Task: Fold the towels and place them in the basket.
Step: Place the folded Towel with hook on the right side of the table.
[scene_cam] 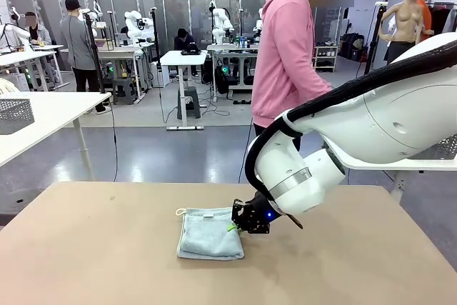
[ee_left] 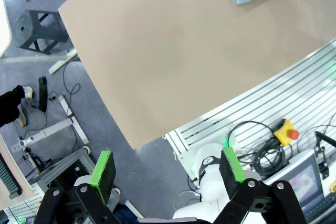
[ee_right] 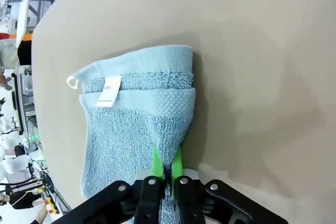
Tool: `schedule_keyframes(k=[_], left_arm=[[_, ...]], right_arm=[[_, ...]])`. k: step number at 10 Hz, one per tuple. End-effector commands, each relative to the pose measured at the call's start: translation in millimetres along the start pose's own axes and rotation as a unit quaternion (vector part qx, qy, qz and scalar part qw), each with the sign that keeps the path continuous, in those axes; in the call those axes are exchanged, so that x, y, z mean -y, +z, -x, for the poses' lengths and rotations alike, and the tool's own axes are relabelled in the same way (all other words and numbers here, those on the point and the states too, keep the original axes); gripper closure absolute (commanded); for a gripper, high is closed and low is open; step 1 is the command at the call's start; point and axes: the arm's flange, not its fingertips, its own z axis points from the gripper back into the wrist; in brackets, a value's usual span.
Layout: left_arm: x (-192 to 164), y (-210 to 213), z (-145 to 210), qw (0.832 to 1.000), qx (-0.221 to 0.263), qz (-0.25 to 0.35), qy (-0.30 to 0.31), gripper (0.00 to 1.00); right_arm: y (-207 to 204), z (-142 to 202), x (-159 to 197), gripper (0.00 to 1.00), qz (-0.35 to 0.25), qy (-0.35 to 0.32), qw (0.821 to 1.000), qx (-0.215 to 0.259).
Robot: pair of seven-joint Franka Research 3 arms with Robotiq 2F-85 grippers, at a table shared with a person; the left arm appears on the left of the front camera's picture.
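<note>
Right claw [ee_right: 167, 165] pinches an edge of the blue-grey towel [ee_right: 118, 140].

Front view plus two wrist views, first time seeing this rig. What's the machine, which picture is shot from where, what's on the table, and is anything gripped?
It's a two-armed robot working at a tan table. The front view looks across that table from the robot's side, and a person in a pink hoodie stands at the far side. The big white shape there is the robot's right arm, reaching in from the right. The other two pictures come from a camera on each wrist, looking along that gripper's two green-padded fingers. On the table lies one light blue towel, folded, with a white loop at one corner. The right gripper is shut, pinching the towel's edge between its pads. The left gripper is open and holds nothing, high above the table's edge.
</note>
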Motion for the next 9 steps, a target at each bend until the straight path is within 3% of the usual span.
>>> schedule_keyframes(k=[1,7,8,9], left_arm=[[0.6,1.1,0.6,1.000,-0.001,-0.004,0.003,0.00],[0.6,1.1,0.6,1.000,-0.001,-0.004,0.003,0.00],[0.6,1.1,0.6,1.000,-0.001,-0.004,0.003,0.00],[0.6,1.1,0.6,1.000,-0.001,-0.004,0.003,0.00]], right_arm=[[-0.9,-1.9,1.0,1.00,-0.002,-0.002,1.000,-0.002],[-0.9,-1.9,1.0,1.00,-0.002,-0.002,1.000,-0.002],[-0.4,0.1,1.1,0.93,0.001,-0.001,1.000,-0.001],[31.1,1.1,13.4,0.93,-0.019,-0.004,1.000,-0.011]])
